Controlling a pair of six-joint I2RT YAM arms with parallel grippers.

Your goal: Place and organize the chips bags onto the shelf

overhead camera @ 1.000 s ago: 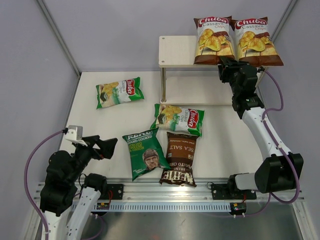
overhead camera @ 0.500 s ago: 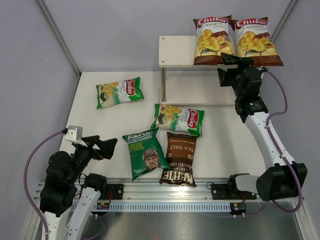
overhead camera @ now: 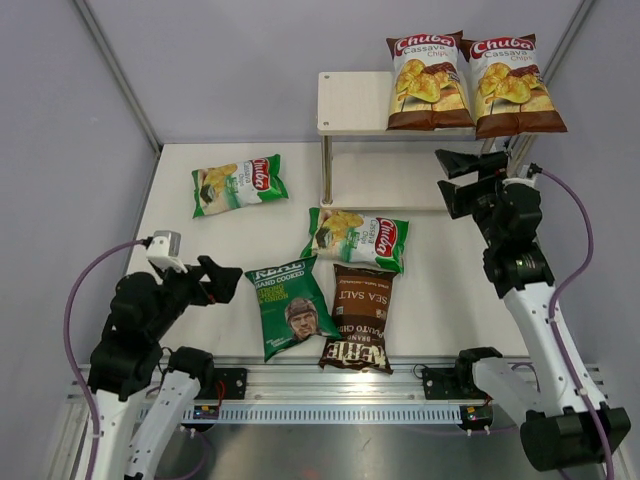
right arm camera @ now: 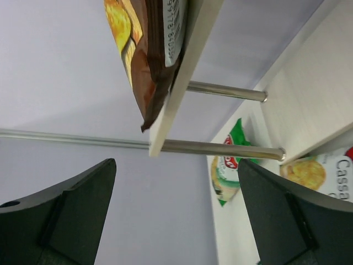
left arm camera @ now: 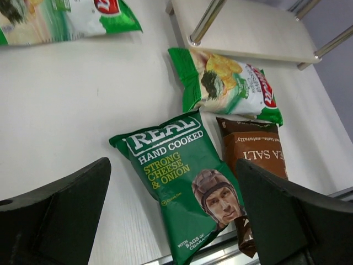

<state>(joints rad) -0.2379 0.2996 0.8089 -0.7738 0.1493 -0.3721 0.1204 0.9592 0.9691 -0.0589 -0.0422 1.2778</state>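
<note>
Two brown-and-white Chuba bags (overhead camera: pixel 430 80) (overhead camera: pixel 512 85) lie side by side on the right of the shelf's top board (overhead camera: pixel 350 100); one overhangs the board's edge (right arm camera: pixel 146 49). My right gripper (overhead camera: pixel 452 180) (right arm camera: pixel 176 165) hangs open and empty just in front of and below that board. On the table lie a green Chuba bag (overhead camera: pixel 238 184) at the left, another (overhead camera: pixel 357 238) in the middle, the dark green REAL bag (overhead camera: pixel 292 306) (left arm camera: pixel 182 182) and the brown Kettle bag (overhead camera: pixel 358 316) (left arm camera: pixel 256 160). Left of the REAL bag, my left gripper (overhead camera: pixel 213 282) (left arm camera: pixel 172 165) is open above the table.
The shelf's lower board (left arm camera: pixel 248 30) is bare, with thin metal legs (right arm camera: pixel 220 149) at its corners. Grey walls close in the table on the left, back and right. A metal rail (overhead camera: pixel 330 400) runs along the near edge.
My right gripper has opened, let go of the left brown Chuba bag on the top board and drawn back toward me. The left arm has shifted slightly forward.
</note>
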